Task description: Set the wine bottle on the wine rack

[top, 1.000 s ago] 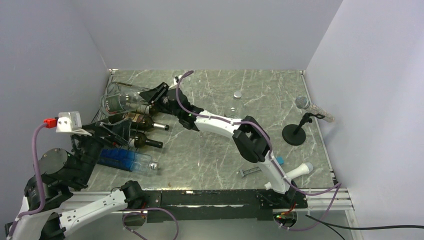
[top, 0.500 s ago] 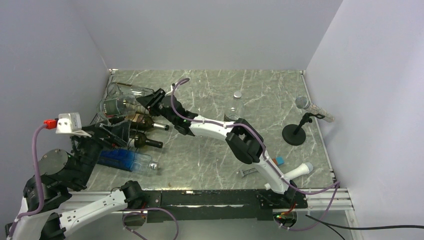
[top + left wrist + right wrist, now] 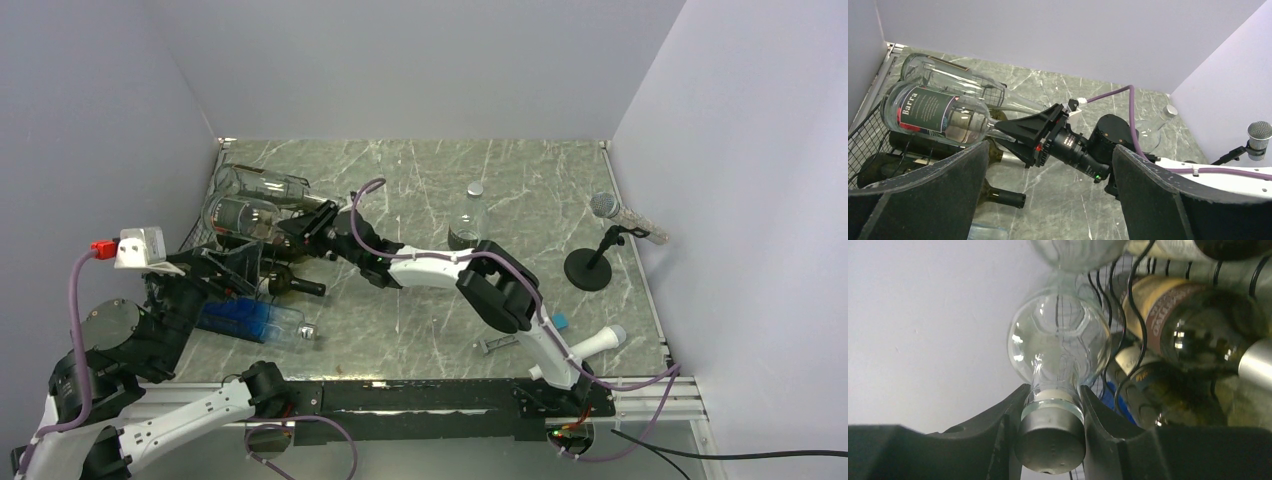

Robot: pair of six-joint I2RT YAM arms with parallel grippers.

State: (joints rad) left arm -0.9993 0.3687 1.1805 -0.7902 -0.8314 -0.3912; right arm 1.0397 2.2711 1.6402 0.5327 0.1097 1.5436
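The wine bottle (image 3: 238, 213) is clear glass with a dark "Barra" label (image 3: 928, 111) and lies on its side over the left part of the table. My right gripper (image 3: 300, 228) is shut on its neck, just behind the silver cap (image 3: 1050, 432). The bottle's body is above the black wire wine rack (image 3: 200, 240), over the dark bottles lying there; I cannot tell whether it touches them. The rack's wavy wires (image 3: 1133, 315) show behind it. My left gripper (image 3: 1048, 200) is wide open and holds nothing, nearer than the rack.
A second clear bottle (image 3: 262, 183) lies on the rack's far side. Dark bottle necks (image 3: 298, 287) stick out towards the table's middle. A blue plastic bottle (image 3: 250, 320) lies near the left arm. An upright clear bottle (image 3: 468, 215) and a microphone stand (image 3: 598, 250) stand to the right.
My right gripper has swung nearer and slightly left with the wine bottle's neck, and the arm's elbow has dropped. The left arm has not moved.
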